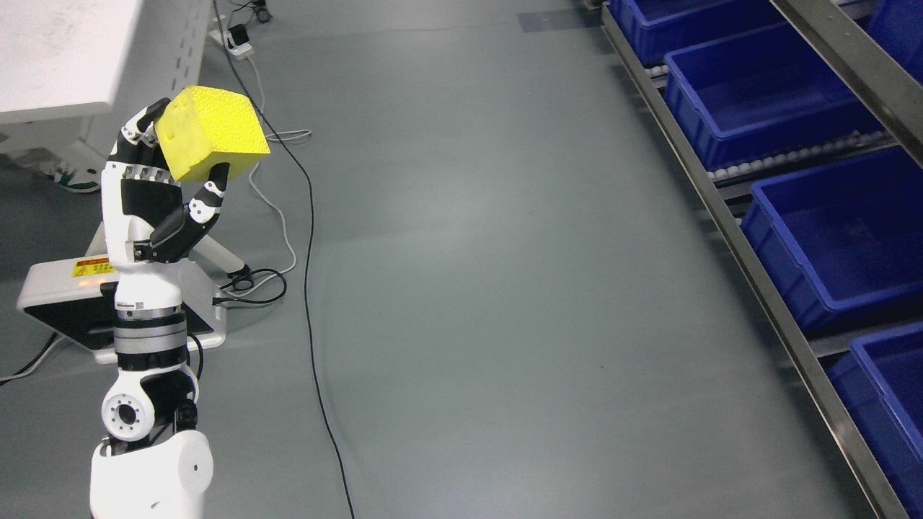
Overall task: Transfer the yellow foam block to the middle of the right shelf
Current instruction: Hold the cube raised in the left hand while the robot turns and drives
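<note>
Yellow foam block [210, 131] being held aloft at upper left, left hand [155, 189] curling its fingers and thumb around it, blue bins [764, 94] sitting on the shelf [750, 259] well apart at right

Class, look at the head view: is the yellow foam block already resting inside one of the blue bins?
No, the left hand holds the yellow foam block up, far from the blue bins.

1. Foam block [211, 133]: yellow, matt, pitted spongy surface.
2. Left hand [155, 194]: glossy white and black hard plastic shells.
3. Bins [836, 238]: blue smooth plastic, slight sheen.
4. Shelf rail [728, 223]: brushed grey metal.
5. Floor [490, 288]: smooth grey, faintly reflective.
6. Cable [308, 238]: black rubbery.
</note>
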